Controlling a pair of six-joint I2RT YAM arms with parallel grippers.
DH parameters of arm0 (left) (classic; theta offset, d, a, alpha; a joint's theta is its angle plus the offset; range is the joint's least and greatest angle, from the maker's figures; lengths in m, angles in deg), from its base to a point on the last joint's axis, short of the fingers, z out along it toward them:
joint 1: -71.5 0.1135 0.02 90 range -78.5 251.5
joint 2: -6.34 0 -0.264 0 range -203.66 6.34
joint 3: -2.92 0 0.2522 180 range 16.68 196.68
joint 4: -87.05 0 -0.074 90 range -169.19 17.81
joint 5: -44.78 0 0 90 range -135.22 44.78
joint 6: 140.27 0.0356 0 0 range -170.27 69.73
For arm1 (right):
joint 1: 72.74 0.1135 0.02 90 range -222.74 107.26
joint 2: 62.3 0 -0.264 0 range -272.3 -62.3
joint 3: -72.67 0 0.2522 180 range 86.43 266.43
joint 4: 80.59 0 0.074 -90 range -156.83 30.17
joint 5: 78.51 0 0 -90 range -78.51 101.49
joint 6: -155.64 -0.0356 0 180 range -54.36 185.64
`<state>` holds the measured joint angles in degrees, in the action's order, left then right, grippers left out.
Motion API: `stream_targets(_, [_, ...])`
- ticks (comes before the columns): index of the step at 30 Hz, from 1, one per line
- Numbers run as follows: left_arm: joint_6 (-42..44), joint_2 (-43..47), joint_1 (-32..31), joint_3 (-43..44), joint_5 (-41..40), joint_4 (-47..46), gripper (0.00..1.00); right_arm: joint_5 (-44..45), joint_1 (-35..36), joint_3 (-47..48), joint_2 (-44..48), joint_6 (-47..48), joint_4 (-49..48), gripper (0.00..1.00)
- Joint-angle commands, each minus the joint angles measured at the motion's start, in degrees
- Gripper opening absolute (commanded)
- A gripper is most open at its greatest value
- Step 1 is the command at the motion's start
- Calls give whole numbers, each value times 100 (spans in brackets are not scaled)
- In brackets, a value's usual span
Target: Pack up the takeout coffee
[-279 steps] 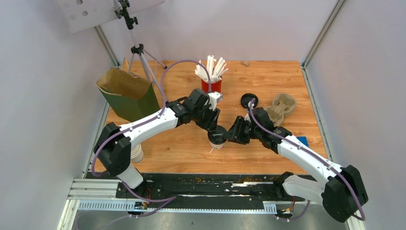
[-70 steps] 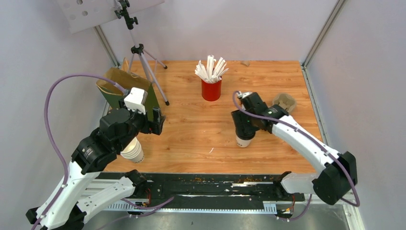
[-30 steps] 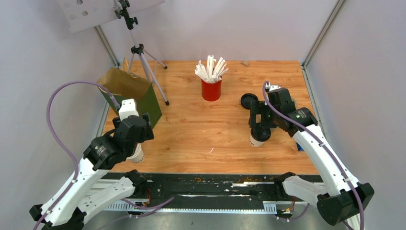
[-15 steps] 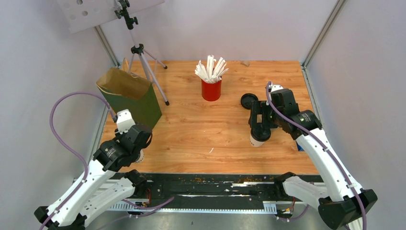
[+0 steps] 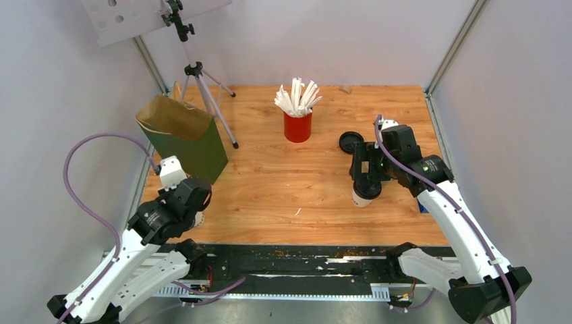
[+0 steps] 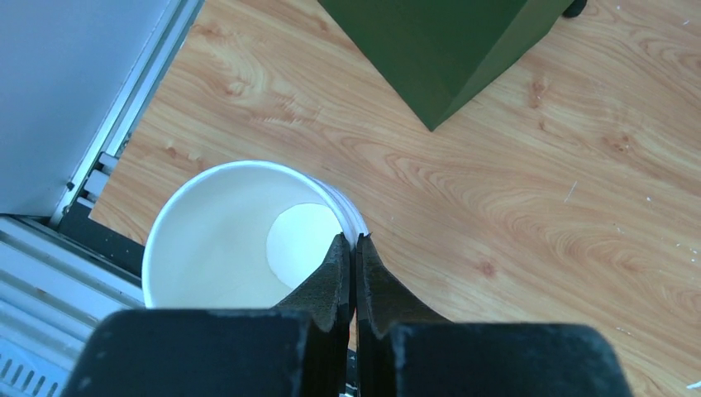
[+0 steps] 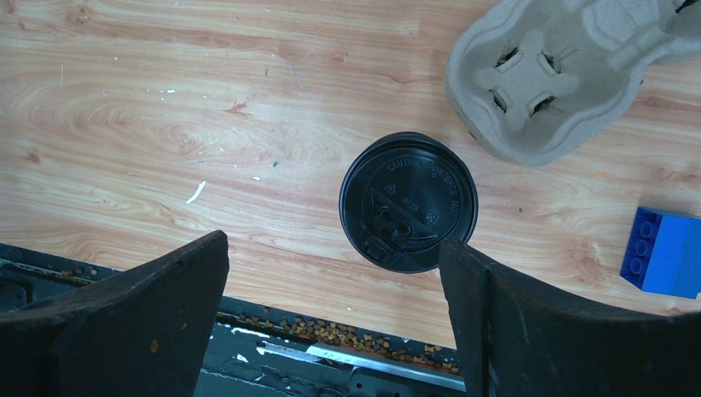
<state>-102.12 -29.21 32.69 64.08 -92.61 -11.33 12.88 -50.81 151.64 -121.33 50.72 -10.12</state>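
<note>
The takeout coffee point(image 5: 361, 197), a small white cup with a black lid point(image 7: 408, 201), stands on the table right of centre. My right gripper point(image 7: 332, 240) hovers over it, open wide. In the right wrist view the lid lies close to the right finger point(image 7: 570, 322), and nothing is between the pads. The green paper bag point(image 5: 183, 135) stands open at the back left. At the near left edge, my left gripper point(image 6: 355, 240) is shut on the rim of the top white cup of a nested stack point(image 6: 240, 240), with one finger inside the cup and one outside.
A red cup of white sticks point(image 5: 297, 125) stands at the back centre. A loose black lid point(image 5: 350, 142) lies beyond the coffee. A cardboard cup carrier point(image 7: 562, 74) and a blue brick point(image 7: 665, 252) lie to its right. A tripod point(image 5: 202, 88) stands behind the bag.
My left gripper has closed from wide open onto the white cup's rim, and the left arm has pulled back a little toward the near edge. The right arm has risen and moved to the right.
</note>
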Motion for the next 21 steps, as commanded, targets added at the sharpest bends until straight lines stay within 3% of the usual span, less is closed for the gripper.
stream_targets(1, [0, 80, 40, 302, -377, 18, 0, -49, -22, 37, 143, -50, -205, 98])
stream_targets(7, [232, 96, 39, 373, -401, -1, 1, -252, -18, 3, 160, -76, -227, 98])
stream_targets(11, [437, 28, 38, 376, -356, -108, 9, -268, -14, -43, 217, -81, -285, 98])
stream_targets(14, [446, 61, 39, 318, -288, -178, 0, -303, -15, -14, 184, -73, -284, 98])
stream_targets(18, [492, 84, 33, 309, -253, -218, 0, -323, -9, 17, 179, -75, -274, 98])
stream_targets(21, [565, 57, 40, 329, -216, -233, 15, -315, -14, 20, 203, -79, -277, 98])
